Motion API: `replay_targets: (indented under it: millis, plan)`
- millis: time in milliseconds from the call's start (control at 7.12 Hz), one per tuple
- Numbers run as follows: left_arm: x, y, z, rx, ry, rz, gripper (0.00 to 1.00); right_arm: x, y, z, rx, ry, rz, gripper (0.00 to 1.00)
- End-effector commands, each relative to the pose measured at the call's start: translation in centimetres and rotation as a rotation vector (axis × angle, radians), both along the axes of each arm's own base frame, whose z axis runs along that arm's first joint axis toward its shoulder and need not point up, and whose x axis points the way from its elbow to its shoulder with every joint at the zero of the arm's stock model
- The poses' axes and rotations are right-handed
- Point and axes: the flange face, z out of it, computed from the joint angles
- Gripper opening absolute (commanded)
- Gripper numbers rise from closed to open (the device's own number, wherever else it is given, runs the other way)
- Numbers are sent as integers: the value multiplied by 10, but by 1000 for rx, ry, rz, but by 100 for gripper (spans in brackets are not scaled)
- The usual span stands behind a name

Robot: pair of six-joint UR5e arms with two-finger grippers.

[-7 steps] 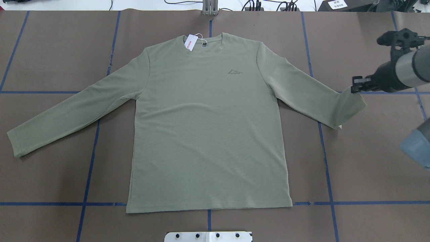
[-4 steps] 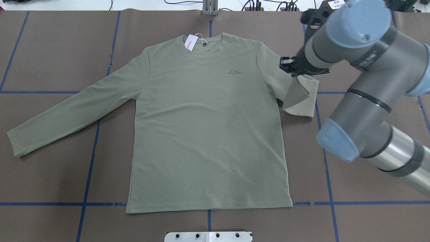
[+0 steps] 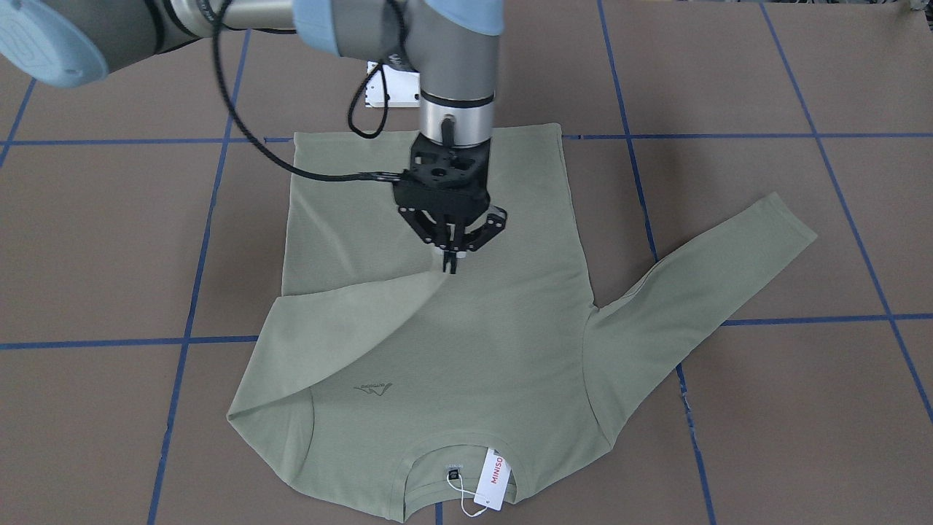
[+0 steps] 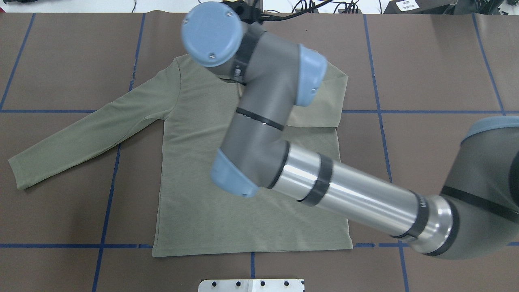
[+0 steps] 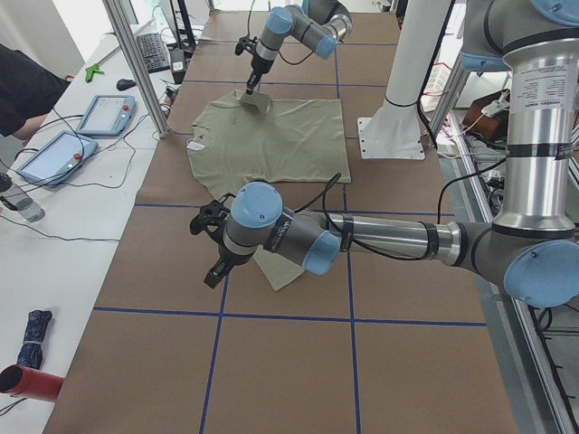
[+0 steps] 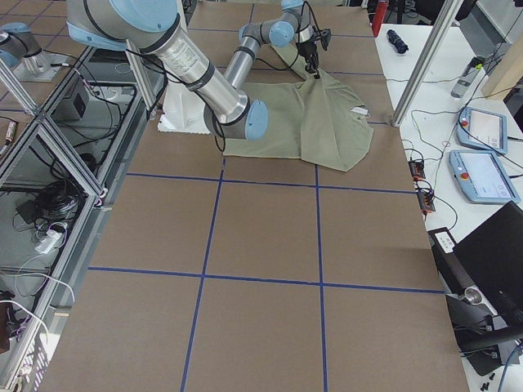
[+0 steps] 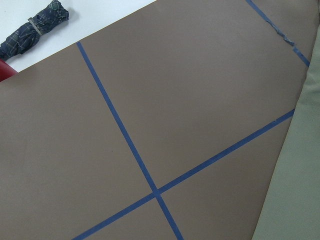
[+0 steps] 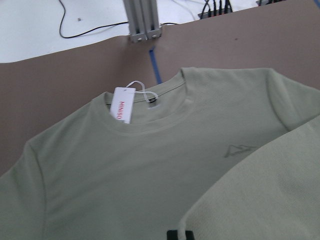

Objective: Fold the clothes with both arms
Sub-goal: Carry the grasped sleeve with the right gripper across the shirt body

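The sage-green long-sleeved shirt [image 4: 190,170] lies face up on the brown table, collar and white hang tag [image 3: 493,477] away from the robot. My right gripper [image 3: 451,264] is shut on the cuff of the right sleeve [image 3: 342,321], which it holds folded across the body well above the fabric. The overhead view hides this gripper under the right arm [image 4: 259,121]. The left sleeve [image 4: 81,134] lies stretched out flat. My left gripper [image 5: 213,276] hovers beside that sleeve's cuff; it is wide open.
Blue tape lines cross the table [image 4: 446,61]. A white mounting plate [image 4: 251,285] sits at the near edge, below the hem. An aluminium post [image 8: 142,20] stands beyond the collar. A side table with pendants [image 5: 104,113] and a person's sleeve [image 5: 23,86] is past the far edge.
The right arm swept leftward from the table's right side over the shirt, dragging the right sleeve with it. The sleeve went from stretched out flat to folded across the chest.
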Motion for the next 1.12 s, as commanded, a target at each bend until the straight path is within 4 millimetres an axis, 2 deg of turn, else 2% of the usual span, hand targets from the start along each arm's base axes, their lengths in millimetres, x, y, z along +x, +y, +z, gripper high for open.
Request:
replay_targets:
  millis: [0,141,281,562,703,843,984]
  plan:
    - [0,-1,0,0,0,0,100,-97,22,-26,118,26,46,0]
    - [0,0,2,-5,1,1,100,-112,29,-57,133,14,41,0]
    - [0,0,3,-6,1,1,100,-132,34,-70,135,31,33,0]
    - [0,0,2,-6,2,0,100,-154,33,-69,157,2,43,0]
    - [0,0,3,-11,2,-4,100,-156,31,-64,153,10,45,21]
    - [0,-1,2,-9,2,-5,100,-155,30,-67,154,7,47,66]
    - [0,-1,2,-12,4,-7,100,-154,29,-72,154,2,48,100]
